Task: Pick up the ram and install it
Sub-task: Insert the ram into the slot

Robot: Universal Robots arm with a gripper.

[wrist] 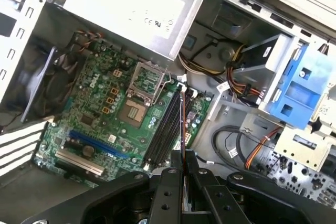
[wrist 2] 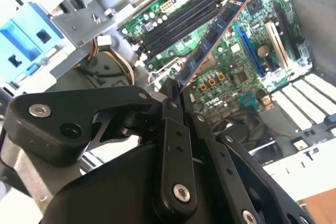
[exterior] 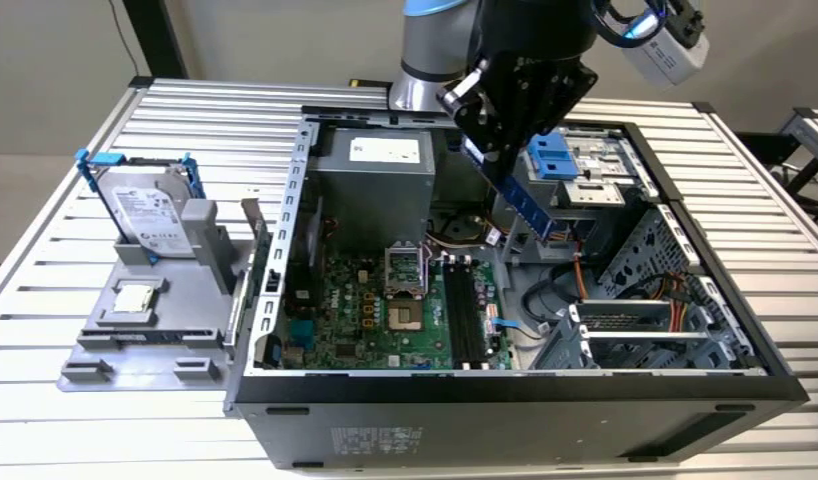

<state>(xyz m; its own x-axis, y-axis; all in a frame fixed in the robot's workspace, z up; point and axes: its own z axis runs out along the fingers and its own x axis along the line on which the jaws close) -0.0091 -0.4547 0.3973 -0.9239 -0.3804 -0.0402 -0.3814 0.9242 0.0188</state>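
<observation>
End of ram (wrist 2: 212, 38) hidden in hand (wrist 2: 172, 97)

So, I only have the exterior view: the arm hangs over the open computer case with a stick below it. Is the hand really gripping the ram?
Observer: Yes. In the second wrist view the hand is shut on one end of the ram, its chip side showing.
Operator: Is it lined up with the slots?
Observer: No. In the first wrist view the ram shows edge-on, running at an angle to the black memory slots.
Operator: Any stick already in them?
Observer: None that I can see; in the second wrist view the slots look empty.
</observation>
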